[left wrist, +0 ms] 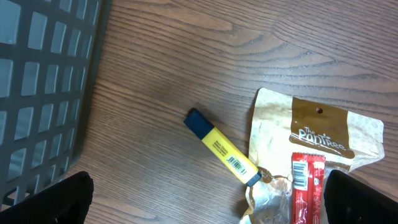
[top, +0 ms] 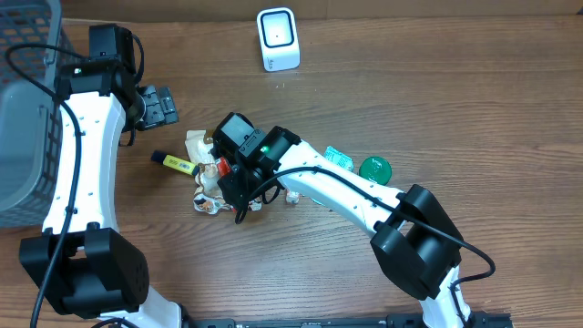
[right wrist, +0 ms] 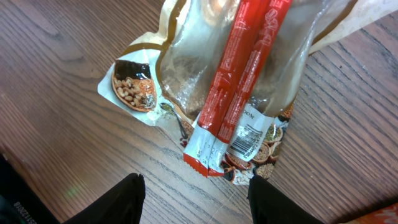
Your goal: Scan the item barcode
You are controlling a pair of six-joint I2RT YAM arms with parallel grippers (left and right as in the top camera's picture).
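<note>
Basket [top: 27,118]: far left of the red stick. The picture edge cuts it off, so only part of its gray grid wall shows.
Yellow pen [left wrist: 222,149]: lies flat on the tabletop [top: 437,82], just left of the red stick. It has a dark cap and a tiny barcode on its side, too small to read.
Red stick [right wrist: 239,81]: a long red snack pack on top of the snack pile, near the middle of the tabletop. From above, the right arm hides most of it.
See-through bag [right wrist: 186,74]: right under the red stick. A white barcode sticker peeks out beside the stick's low end. The bag's top is cut off.
White corner of the see-through bag: just beside the red stick, with a picture of nuts on it.
Scanner [top: 278,38]: white, alone, well apart from the red stick near the far edge.
Green round thing [top: 374,169]: right of the red stick, past the right arm. It is too small to tell what it is.
Left claw [left wrist: 205,190]: spread as wide as it goes, up over the yellow pen, left of the red stick. It holds nothing.
Right claw [right wrist: 196,193]: fingers about half apart, hanging just off the red stick's low end. Only bare tabletop shows between them, and it grips nothing.
</note>
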